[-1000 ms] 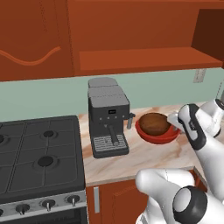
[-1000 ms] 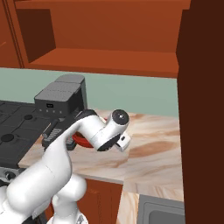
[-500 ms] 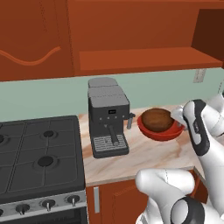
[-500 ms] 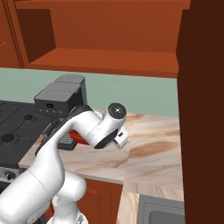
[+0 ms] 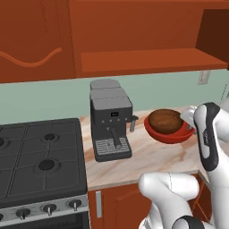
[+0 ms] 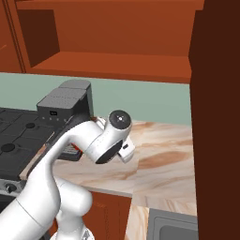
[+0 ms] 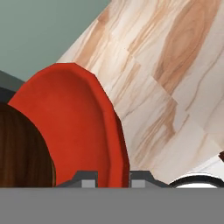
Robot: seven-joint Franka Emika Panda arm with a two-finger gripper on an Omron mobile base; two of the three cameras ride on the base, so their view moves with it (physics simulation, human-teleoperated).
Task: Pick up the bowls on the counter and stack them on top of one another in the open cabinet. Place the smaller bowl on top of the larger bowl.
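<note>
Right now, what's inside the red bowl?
The brown bowl sits inside the red bowl, held just above the counter. It covers part of the red bowl's floor, so anything underneath stays hidden.

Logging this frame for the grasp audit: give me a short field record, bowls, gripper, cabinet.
red bowl: held just above the counter, right of the coffee machine
brown bowl: sitting inside the red bowl
gripper: shut on the red bowl's rim, one finger on each side of the wall
open cabinet: above the counter, nothing visible on the shelf
stove: left of the coffee machine
stacking: brown already on red, but both just above the counter, not yet in the cabinet
</note>
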